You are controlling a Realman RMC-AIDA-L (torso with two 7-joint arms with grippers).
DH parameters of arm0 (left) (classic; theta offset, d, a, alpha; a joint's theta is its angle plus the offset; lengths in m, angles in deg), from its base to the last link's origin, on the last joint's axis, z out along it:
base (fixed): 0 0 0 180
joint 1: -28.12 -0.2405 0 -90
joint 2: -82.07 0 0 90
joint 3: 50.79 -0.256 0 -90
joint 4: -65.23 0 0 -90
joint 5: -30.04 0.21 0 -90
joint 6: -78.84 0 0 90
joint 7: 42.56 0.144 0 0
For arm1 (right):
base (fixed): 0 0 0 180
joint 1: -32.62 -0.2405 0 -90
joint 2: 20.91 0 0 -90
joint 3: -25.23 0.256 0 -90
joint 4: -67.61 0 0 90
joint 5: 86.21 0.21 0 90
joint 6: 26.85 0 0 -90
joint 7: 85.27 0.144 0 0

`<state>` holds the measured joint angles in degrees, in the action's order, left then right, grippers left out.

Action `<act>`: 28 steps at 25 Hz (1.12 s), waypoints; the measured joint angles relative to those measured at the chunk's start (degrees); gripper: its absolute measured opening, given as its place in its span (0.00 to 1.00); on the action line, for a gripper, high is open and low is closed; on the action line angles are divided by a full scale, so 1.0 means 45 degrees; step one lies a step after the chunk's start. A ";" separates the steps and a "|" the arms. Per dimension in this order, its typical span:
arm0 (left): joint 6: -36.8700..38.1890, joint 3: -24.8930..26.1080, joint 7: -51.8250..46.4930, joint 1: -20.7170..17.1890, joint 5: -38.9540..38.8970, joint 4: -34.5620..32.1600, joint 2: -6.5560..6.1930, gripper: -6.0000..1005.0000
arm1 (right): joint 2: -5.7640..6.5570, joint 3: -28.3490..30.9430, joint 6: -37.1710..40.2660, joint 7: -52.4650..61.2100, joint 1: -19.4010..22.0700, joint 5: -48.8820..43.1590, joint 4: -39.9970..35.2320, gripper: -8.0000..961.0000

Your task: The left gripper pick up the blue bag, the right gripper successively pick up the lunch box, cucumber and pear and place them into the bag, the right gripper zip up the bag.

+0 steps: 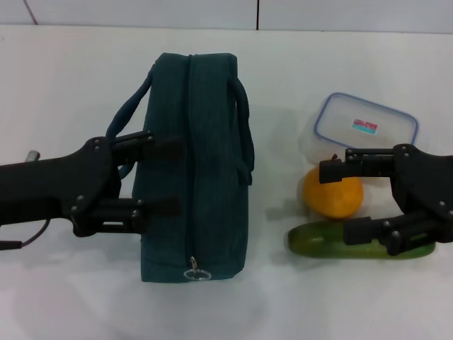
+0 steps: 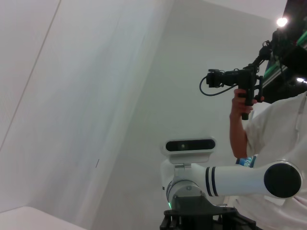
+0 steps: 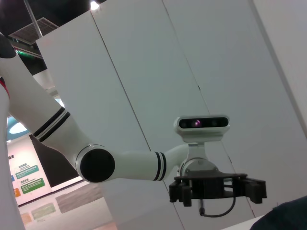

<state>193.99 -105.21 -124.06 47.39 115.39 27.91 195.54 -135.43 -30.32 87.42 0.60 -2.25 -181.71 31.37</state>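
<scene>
The blue bag (image 1: 205, 177), dark teal, lies on the white table with its zipper closed along the top and the pull ring (image 1: 196, 272) at the near end. My left gripper (image 1: 177, 176) is open at the bag's left side, its fingertips reaching over the bag's edge near the handle (image 1: 127, 117). My right gripper (image 1: 334, 202) is open and holds nothing. It hovers over the pear (image 1: 333, 195), a round orange-yellow fruit, and the cucumber (image 1: 318, 241). The lunch box (image 1: 364, 126), clear with a blue rim, sits behind them.
White table (image 1: 71, 85) all around, with a wall edge at the back. In the right wrist view the left arm and its open gripper (image 3: 216, 189) show. The left wrist view shows the right arm (image 2: 240, 179) and a person holding a camera (image 2: 235, 79).
</scene>
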 joint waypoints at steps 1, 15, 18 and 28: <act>-0.0013 0.0001 -0.0034 0.0015 0.0000 0.0002 0.0000 0.88 | -0.0001 0.0000 0.0000 0.0000 -0.0001 0.0005 0.0000 0.91; -0.0061 0.0012 -0.0082 0.0069 0.0085 0.0000 0.0006 0.87 | -0.0017 -0.0010 -0.0001 -0.0001 -0.0023 -0.0031 0.0009 0.91; -0.0052 0.0022 -0.0129 0.0054 0.0068 0.0016 0.0013 0.86 | -0.0031 -0.0019 -0.0001 -0.0001 0.0022 -0.0034 0.0009 0.91; -0.1216 0.0692 -0.6024 0.0135 0.0595 -0.3059 -0.0202 0.85 | -0.0039 0.0070 -0.0041 -0.0201 0.0500 -0.0014 0.0083 0.91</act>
<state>188.51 -102.10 -151.16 47.99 118.07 14.15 194.63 -135.61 -30.00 87.23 -0.30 0.00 -181.77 31.74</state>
